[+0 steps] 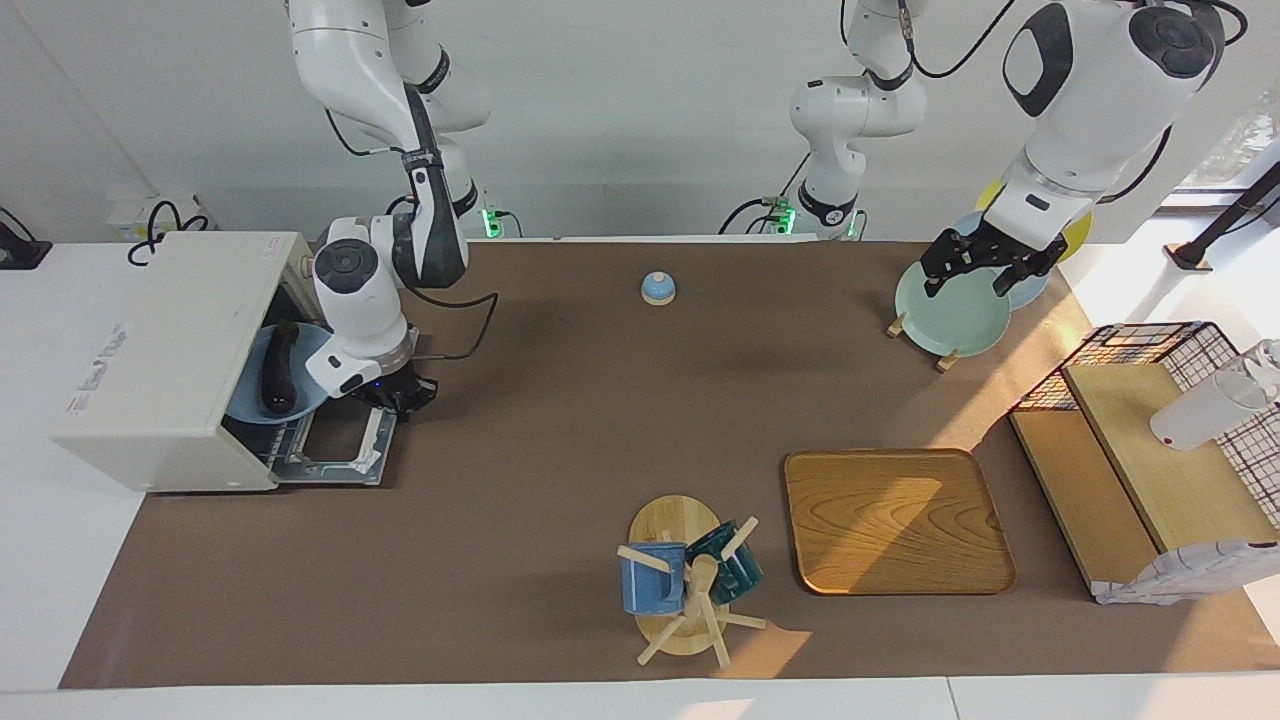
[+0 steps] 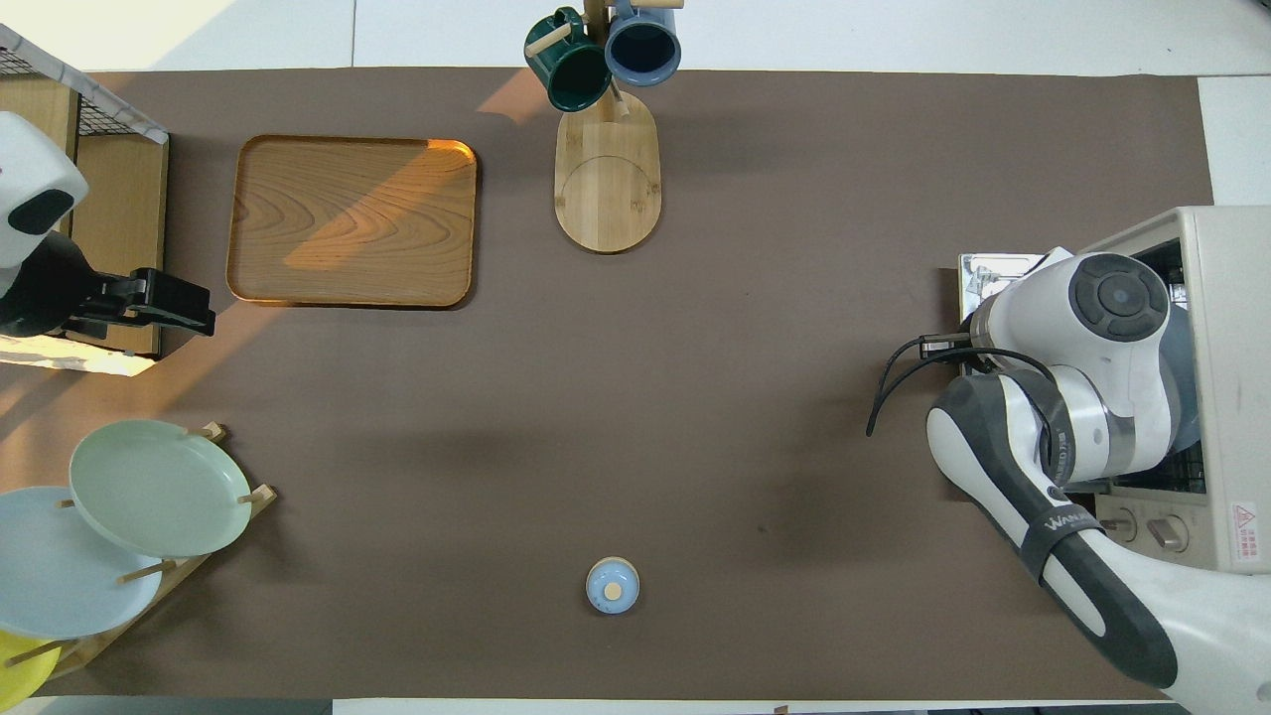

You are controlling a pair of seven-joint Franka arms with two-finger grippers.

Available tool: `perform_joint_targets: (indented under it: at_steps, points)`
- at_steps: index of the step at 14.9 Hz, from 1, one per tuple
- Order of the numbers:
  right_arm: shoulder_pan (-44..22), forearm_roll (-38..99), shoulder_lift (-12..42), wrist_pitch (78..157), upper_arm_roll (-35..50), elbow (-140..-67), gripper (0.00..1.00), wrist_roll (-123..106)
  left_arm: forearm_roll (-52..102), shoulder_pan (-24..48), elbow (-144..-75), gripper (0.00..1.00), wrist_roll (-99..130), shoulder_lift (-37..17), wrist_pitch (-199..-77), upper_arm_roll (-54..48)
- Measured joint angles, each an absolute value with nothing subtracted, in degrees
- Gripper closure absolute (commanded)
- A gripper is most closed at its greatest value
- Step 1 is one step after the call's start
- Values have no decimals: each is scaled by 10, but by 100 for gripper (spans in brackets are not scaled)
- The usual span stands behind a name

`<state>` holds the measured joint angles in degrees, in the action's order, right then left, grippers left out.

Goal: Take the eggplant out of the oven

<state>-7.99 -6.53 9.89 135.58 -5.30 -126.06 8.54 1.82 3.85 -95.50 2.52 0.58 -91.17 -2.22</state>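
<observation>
The white oven (image 1: 165, 350) stands at the right arm's end of the table, its door (image 1: 335, 448) dropped flat in front of it. Inside, the dark eggplant (image 1: 278, 368) lies on a blue plate (image 1: 300, 385) on the rack. My right gripper (image 1: 402, 396) is shut, low at the door's outer edge by the handle; I cannot see whether it grips the handle. In the overhead view the right arm covers the oven (image 2: 1226, 288) mouth, hiding the eggplant; only a corner of the door (image 2: 981, 270) shows. My left gripper (image 1: 968, 278) waits open near the plate rack.
A rack of plates (image 1: 950, 318) and a wire basket with wooden shelves (image 1: 1150, 450) are at the left arm's end. A wooden tray (image 1: 895, 520) and a mug tree (image 1: 690, 580) lie farther from the robots. A small blue lid (image 1: 657, 288) sits nearer the robots.
</observation>
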Motion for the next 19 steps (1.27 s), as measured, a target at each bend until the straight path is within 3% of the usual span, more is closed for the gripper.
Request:
perform_joint_targets:
  at_steps: [4,6,8,10,11,13,16,19]
  points:
    - [-81,-45,98,1337,-49,-1257,100,85,18,38,-955,0,25,6,-912,-22]
    - [-81,-45,94,1313,-49,-1249,65,85,18,38,-955,0,25,6,-912,-22]
    - [-78,-45,84,1288,-50,-1229,47,85,18,38,-955,0,25,6,-912,-22]
    - [-78,-45,61,1245,-52,-1211,41,86,18,38,-955,0,25,6,-912,-22]
    - [-78,-45,46,1222,-51,-1205,27,89,18,38,-955,0,25,6,-912,-22]
    - [-71,-45,14,1183,-52,-1202,27,99,18,38,-955,0,25,6,-912,-22]
    - [-28,-45,-5,1160,-54,-1207,46,99,18,38,-955,0,25,6,-912,-22]
    - [-12,-45,-5,1170,-54,-1224,50,96,18,38,-955,0,25,6,-912,-22]
